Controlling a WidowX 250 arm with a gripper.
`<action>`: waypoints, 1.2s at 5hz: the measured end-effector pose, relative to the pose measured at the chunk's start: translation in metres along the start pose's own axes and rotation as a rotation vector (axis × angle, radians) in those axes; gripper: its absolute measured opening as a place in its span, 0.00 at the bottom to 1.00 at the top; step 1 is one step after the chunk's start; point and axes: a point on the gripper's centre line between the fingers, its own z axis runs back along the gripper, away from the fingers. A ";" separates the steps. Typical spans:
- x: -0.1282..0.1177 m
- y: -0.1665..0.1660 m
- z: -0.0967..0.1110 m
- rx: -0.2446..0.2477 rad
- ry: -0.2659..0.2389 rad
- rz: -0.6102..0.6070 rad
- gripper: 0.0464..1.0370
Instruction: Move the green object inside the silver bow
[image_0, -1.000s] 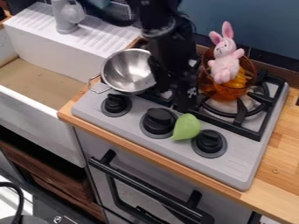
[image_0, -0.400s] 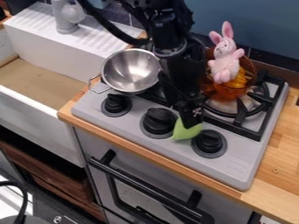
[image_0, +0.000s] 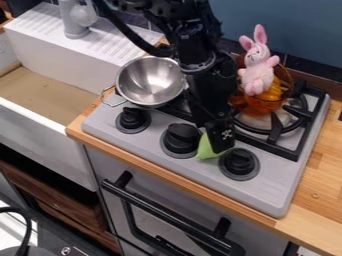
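Observation:
The black gripper (image_0: 219, 145) hangs low over the front of the stove, between the middle and right knobs. Its near side covers much of the green object (image_0: 206, 150), whose left part and pointed lower end show beside it. Whether the gripper holds the green object cannot be told. The silver bowl (image_0: 148, 82) stands at the stove's back left, tilted a little, its inside bare and its wire handle toward the sink.
An amber bowl (image_0: 267, 103) with a pink plush rabbit (image_0: 258, 65) sits on the right burner grate (image_0: 274, 131). Black knobs (image_0: 239, 162) line the stove's front edge. A white sink (image_0: 50, 120) lies at the left.
The gripper has come right and toward the stove's front, down over the green object, and now hides more of it. The bowl has stayed where it was.

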 end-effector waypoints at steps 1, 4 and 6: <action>-0.001 0.000 -0.004 0.009 -0.008 0.015 0.93; 0.000 0.000 -0.007 0.029 -0.019 0.045 0.63; 0.004 0.007 0.000 0.006 -0.055 0.189 0.63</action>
